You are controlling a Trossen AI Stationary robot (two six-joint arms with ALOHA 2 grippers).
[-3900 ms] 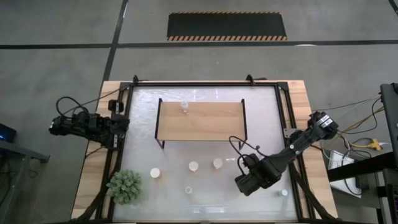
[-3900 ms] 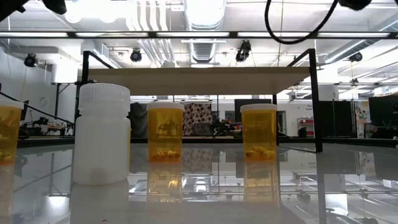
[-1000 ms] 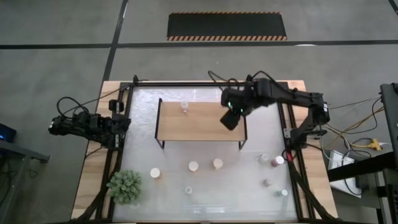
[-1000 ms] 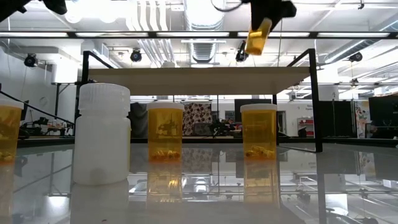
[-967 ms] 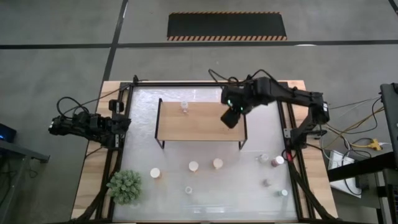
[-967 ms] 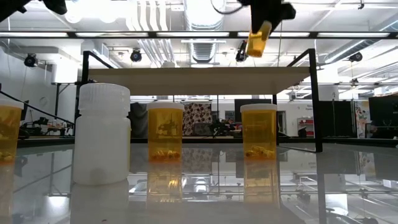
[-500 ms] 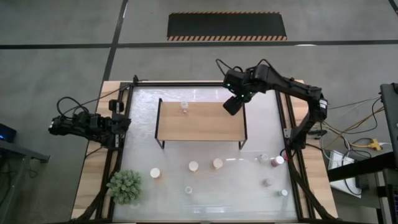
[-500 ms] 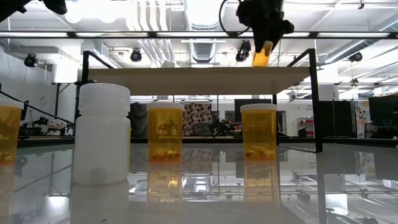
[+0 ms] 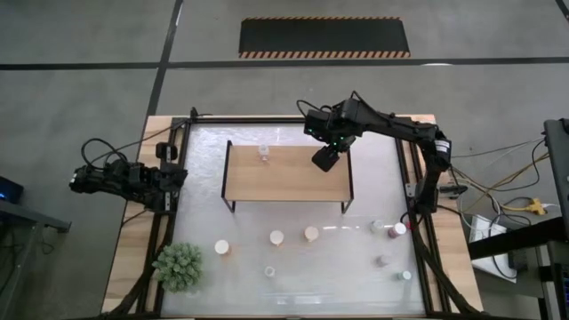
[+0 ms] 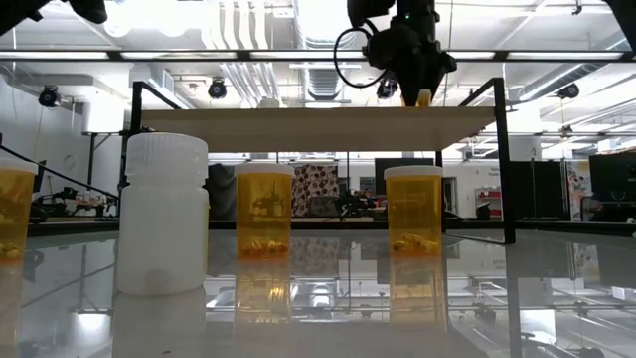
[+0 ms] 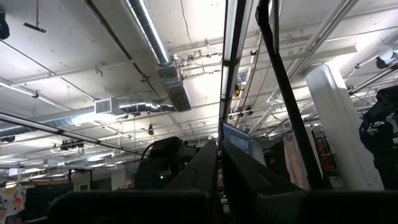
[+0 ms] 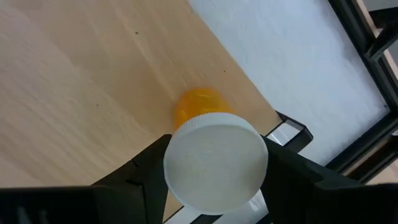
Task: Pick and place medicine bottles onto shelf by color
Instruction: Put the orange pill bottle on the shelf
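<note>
My right gripper (image 9: 323, 160) is over the far right corner of the light-wood shelf (image 9: 276, 178). It is shut on an orange medicine bottle with a white cap (image 12: 214, 158). The bottle's base (image 10: 424, 97) is at the shelf top; whether it touches, I cannot tell. A clear bottle (image 9: 264, 153) stands on the shelf's far edge. Three orange bottles (image 9: 277, 237) stand on the table in front of the shelf, and several more (image 9: 396, 228) stand at the right. My left gripper (image 9: 173, 175) waits at the table's left edge, fingers shut (image 11: 219, 174). My right gripper pinches the bottle's white cap by its sides (image 12: 175, 163) between the two fingers (image 12: 146, 171). The fingers come from above, pointing down. The bottle hangs upright below them, cap up, with its orange body (image 12: 198, 107) toward the shelf top.
A green spiky plant (image 9: 180, 267) stands at the near left. In the low view a white bottle (image 10: 162, 214) and orange bottles (image 10: 264, 211) stand in front of the shelf's black legs (image 10: 502, 164). A black frame (image 9: 404, 169) edges the table.
My right gripper has closed on the orange bottle and carried it up and over to the shelf's far right corner. The bottle has turned from tilted to upright and now sits at the shelf's surface.
</note>
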